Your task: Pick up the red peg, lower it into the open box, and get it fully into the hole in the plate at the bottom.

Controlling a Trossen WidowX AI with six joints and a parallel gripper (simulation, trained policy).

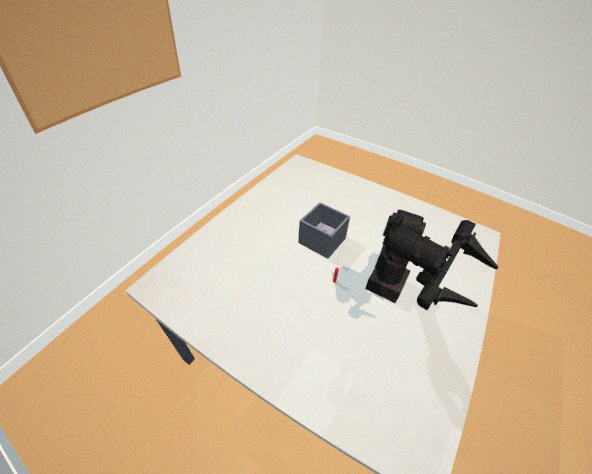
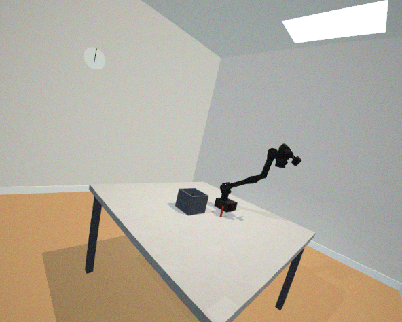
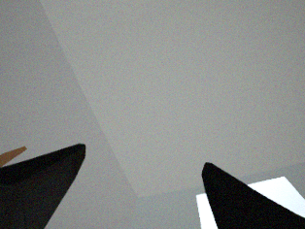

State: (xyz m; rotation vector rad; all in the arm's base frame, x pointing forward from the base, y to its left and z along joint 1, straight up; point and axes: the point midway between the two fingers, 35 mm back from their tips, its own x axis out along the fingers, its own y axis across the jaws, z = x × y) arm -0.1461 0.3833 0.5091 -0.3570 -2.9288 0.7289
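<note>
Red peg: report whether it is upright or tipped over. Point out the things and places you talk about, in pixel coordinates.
Upright: the red peg [image 1: 336,275] [image 2: 221,211] stands on end on the table [image 1: 245,285] [image 2: 201,249], its top above its foot in the exterior view, its shadow trailing from its base.
</note>
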